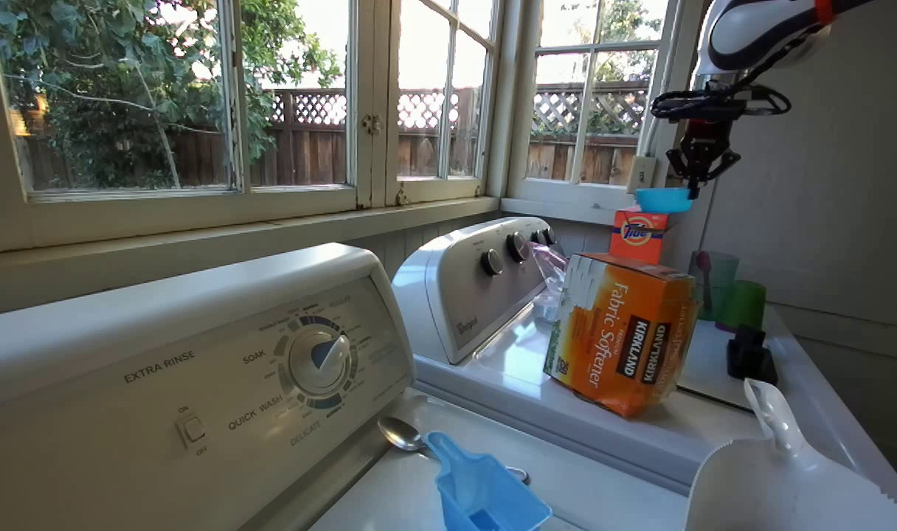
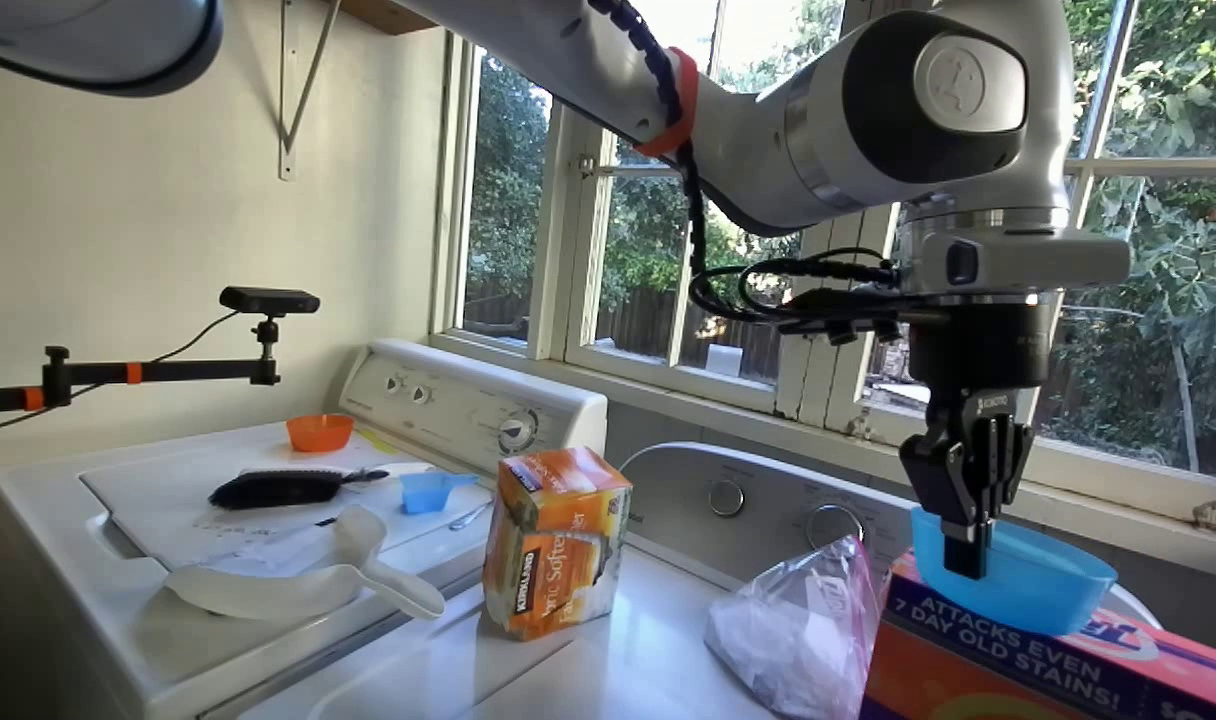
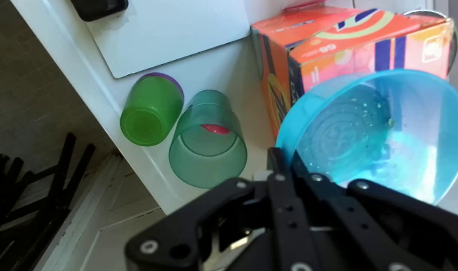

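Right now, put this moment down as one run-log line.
pincer: closed on rim of blue bowl | blue bowl: above detergent box, contact unclear | green cup: upside down, beside teal cup

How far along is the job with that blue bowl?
Done, it seems: the grasp, since the tool is clamped on the rim of the blue bowl. In hand: holding it over the orange Tide box; whether they touch, I can't tell. Left, probably: letting go, as the rim is not yet free.

Washer top (image 2: 188, 455): orange bowl (image 2: 320, 434), black brush (image 2: 278, 489), white dustpan (image 1: 795, 479), blue scoop (image 1: 485, 487), spoon (image 1: 400, 434). Adjoining machine's top (image 2: 658, 630): fabric softener box (image 1: 622, 332), plastic bag (image 2: 793, 635), detergent box (image 1: 638, 240), black block (image 1: 751, 359), green cup (image 3: 153, 107) (upside down), teal cup (image 3: 209, 148).
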### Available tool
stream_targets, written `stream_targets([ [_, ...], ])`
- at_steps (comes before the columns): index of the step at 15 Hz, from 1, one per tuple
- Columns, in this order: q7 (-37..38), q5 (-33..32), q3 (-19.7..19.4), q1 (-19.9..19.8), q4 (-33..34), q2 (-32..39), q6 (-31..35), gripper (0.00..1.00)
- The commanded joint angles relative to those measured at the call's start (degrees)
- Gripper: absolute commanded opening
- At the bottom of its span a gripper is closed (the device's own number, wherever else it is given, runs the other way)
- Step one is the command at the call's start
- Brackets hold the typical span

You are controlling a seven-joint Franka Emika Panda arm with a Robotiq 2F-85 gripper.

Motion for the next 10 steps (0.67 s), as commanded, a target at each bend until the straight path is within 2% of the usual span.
stream_targets([
  [1, 0.04, 3.73, 1.13, -1.22, 2.08, 1.70, 3.45, 0.01],
  [9, 0.93, 3.77, 0.48, -1.13, 1.78, 2.72, 6.04, 0.01],
  [10, 0.98, 3.90, 0.49, -1.24, 1.73, 2.77, 6.00, 0.29],
])
